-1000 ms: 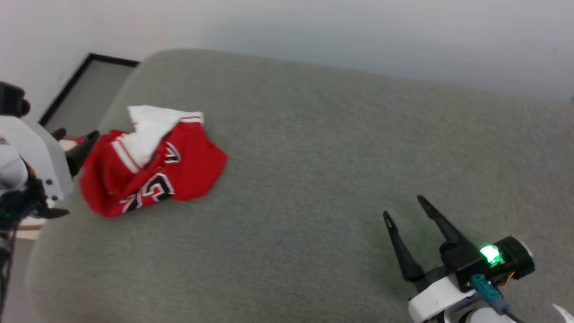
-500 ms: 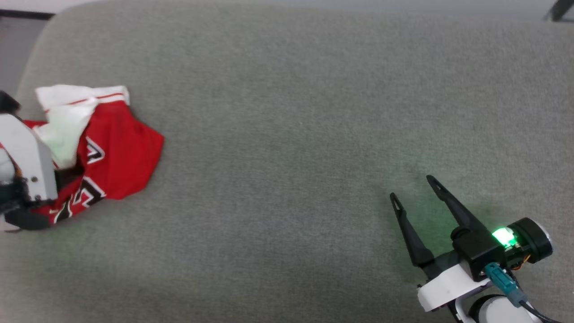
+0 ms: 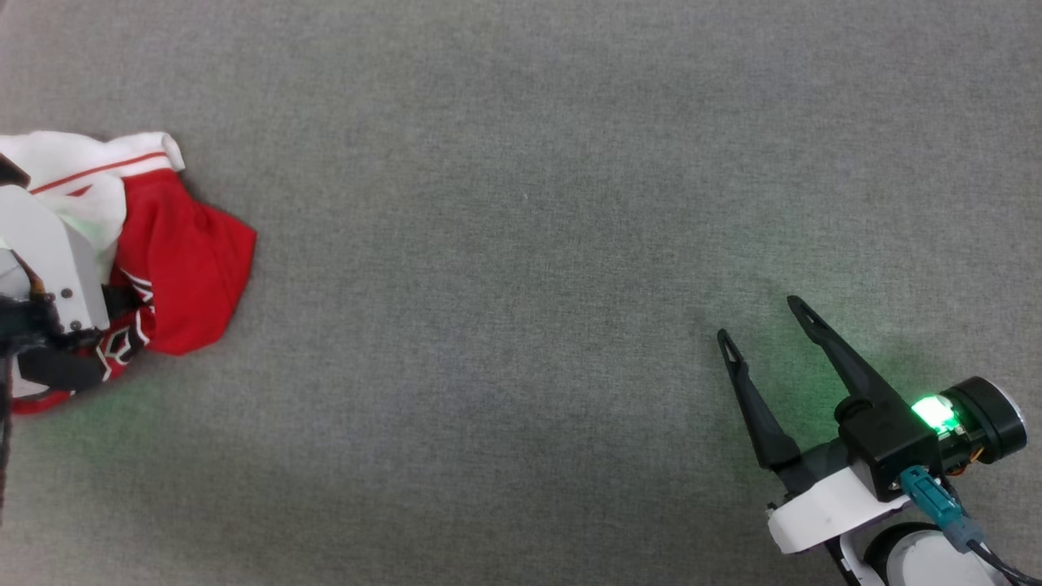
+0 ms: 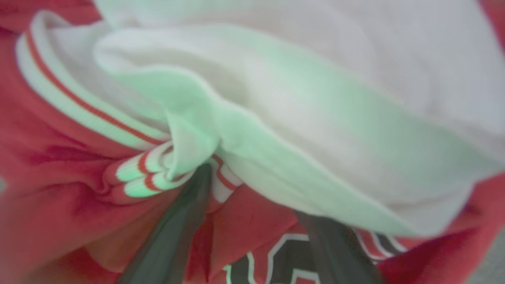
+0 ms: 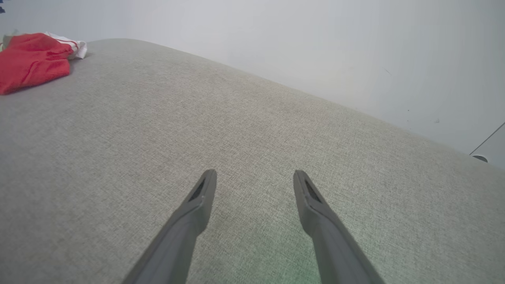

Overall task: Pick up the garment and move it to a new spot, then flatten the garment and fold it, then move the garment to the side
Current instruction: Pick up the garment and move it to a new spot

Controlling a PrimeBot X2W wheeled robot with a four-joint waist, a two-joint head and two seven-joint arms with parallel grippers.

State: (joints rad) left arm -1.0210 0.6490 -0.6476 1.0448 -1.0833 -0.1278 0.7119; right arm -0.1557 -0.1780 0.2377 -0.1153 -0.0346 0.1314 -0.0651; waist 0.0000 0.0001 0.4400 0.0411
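The garment (image 3: 191, 260), a crumpled red jersey with white sleeves and striped trim, lies at the far left of the grey cushion (image 3: 521, 244). My left gripper (image 3: 114, 317) sits on top of it, its pale housing covering part of the heap. In the left wrist view its two dark fingers (image 4: 181, 225) stand apart, pushed into the folds of the garment (image 4: 315, 118), tips hidden under a white sleeve fold. My right gripper (image 3: 759, 319) hovers open at the lower right, far from the garment, nothing between its fingers (image 5: 197, 205). The right wrist view has the garment (image 5: 31, 63) at its upper left.
The grey cushion's far edge (image 5: 276, 85) curves down against a pale wall (image 5: 315, 47). A dark-framed panel (image 5: 489, 146) shows low on that wall at the right. A wide stretch of bare cushion lies between the two grippers.
The head camera has tilted down and swung, so the wall left the picture. My left gripper went from beside the garment onto it. The right gripper has moved a little and lower, still open.
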